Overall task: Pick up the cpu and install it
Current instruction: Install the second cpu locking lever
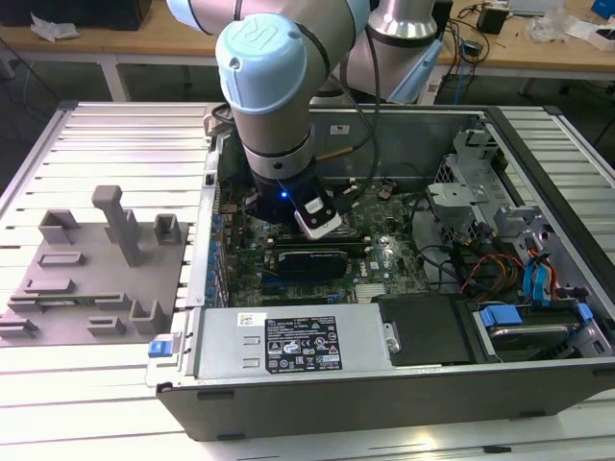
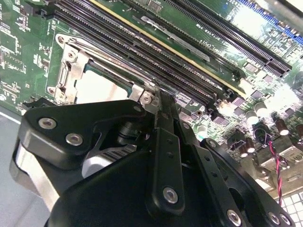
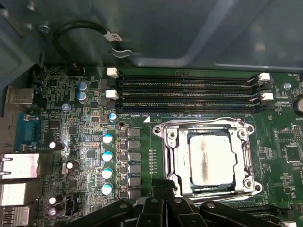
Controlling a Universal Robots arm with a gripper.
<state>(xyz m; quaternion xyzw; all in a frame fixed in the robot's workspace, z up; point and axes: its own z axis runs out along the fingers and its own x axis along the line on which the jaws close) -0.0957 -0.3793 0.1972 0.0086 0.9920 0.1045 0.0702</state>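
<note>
1. The cpu (image 3: 209,160) lay flat inside the socket frame (image 3: 170,142) on the motherboard (image 3: 80,142); in the first wrist view its shiny silver top showed squarely within the frame's opening, so it appeared already seated rather than carried.
2. The gripper (image 1: 312,216) hung low inside the computer case (image 1: 384,394), directly over the motherboard; in the exterior view it stood above the area beside the memory slots (image 3: 189,92).
3. Taking the socket frame as the landmark, the gripper sat just beside its near edge; the cpu (image 2: 97,87) lay immediately beyond the gripper's black linkage in both wrist views, and close below it.
4. Whether the gripper was spread or closed I could not tell; nothing showed in its grasp.
5. The grey fixture (image 1: 96,279) rested outside the case, well apart from the socket frame.
</note>
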